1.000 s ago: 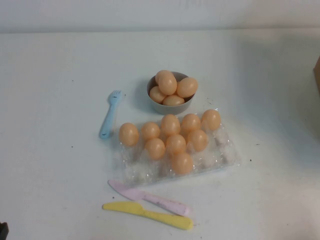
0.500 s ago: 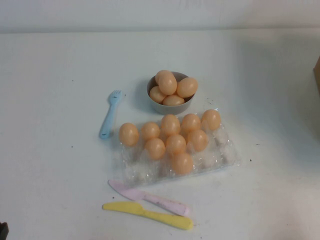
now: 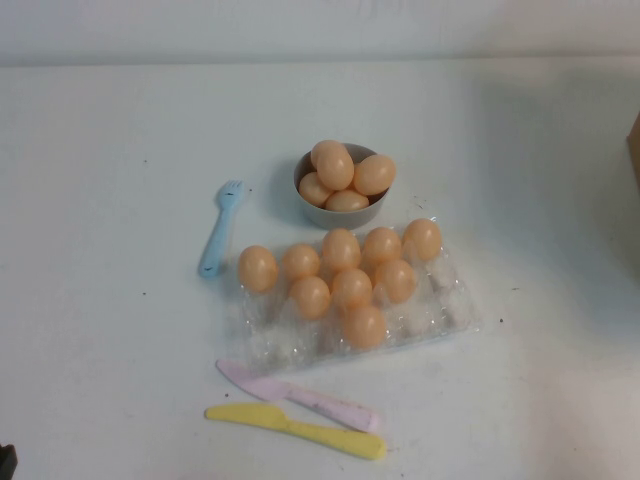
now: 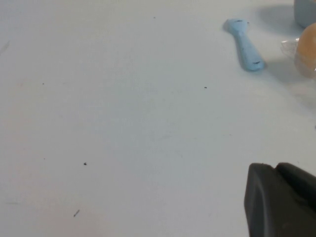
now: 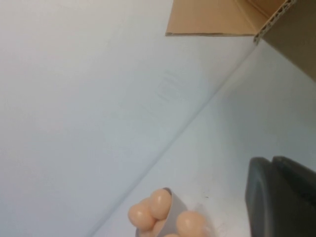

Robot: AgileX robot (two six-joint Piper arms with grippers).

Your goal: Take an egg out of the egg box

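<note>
Right gripper (image 5: 284,197) shut, empty, parked off to my right, away from the table's middle; left gripper (image 4: 281,200) low at my left, can't tell its jaws. Nothing begun: next I must open and descend on one egg (image 3: 365,326), nearest edge of the egg box (image 3: 450,315). Nine eggs in box, five in grey bowl (image 3: 342,212). One blue fork (image 3: 220,228), two knives: pink (image 3: 298,395), yellow (image 3: 296,430).
</note>
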